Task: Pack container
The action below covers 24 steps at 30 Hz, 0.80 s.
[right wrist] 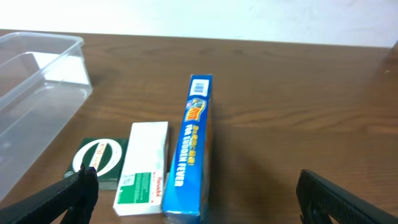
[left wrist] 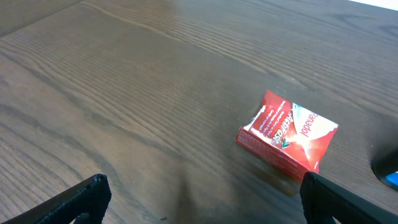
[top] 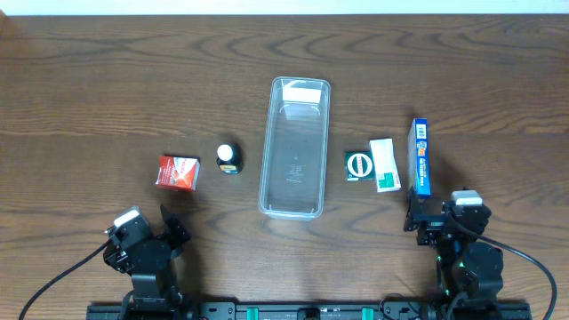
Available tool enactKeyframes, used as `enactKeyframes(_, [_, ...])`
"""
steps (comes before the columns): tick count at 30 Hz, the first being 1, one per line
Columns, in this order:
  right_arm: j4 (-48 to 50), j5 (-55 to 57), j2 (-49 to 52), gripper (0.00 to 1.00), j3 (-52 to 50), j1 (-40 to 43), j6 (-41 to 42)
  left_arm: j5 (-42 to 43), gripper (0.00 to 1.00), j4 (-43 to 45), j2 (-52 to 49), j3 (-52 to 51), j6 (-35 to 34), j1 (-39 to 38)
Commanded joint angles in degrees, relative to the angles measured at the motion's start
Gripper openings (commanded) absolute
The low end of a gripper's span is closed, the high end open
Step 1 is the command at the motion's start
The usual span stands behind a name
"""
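One container point(top: 294, 169) lies ahead, between left hand point(top: 172, 224) and right hand point(top: 428, 210).

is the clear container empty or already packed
Empty: the container shows only its bare clear floor, with nothing inside it.

A dark wood-grain table point(top: 107, 80) spreads beneath the jaws. Far ahead of the right gripper point(right wrist: 196, 193), its edge meets a plain pale backdrop point(right wrist: 249, 18), evenly lit.
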State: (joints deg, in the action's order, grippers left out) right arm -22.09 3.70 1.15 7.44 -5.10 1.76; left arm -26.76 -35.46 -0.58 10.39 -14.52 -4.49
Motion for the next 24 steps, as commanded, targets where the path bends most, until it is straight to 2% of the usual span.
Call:
enactKeyframes(1, [-1.03,-2.01,3.26,0.99,4.46,0.70,2.95,-0.28,0.98,0.02,0.20,-1.05,0.76,0.35])
enactKeyframes(7, [-8.44,0.11,22.91,0.99,21.51,0.70,4.50,-0.28,0.98,0.02,0.20,-1.05,0.76,0.35])
enactKeyframes(13, [-25.07,2.43,52.04,0.99,48.94,0.72,2.14,-0.28,0.98,0.02,0.20,-1.05,0.76,0.35])
enactKeyframes(16, [-30.05,0.31,64.76,0.99,60.39,0.70,0.42,-0.28,0.98,0.02,0.20,-1.05,0.76,0.35])
enactKeyframes(21, [-34.21,-0.90,77.92,0.99,67.19,0.72,0.98,-0.28,0.98,0.02,0.20,-1.05,0.76,0.35])
enactKeyframes(24, [-34.69,-0.87,83.76,0.87,66.99,0.72,3.98,-0.28,0.98,0.02,0.20,-1.05,0.76,0.35])
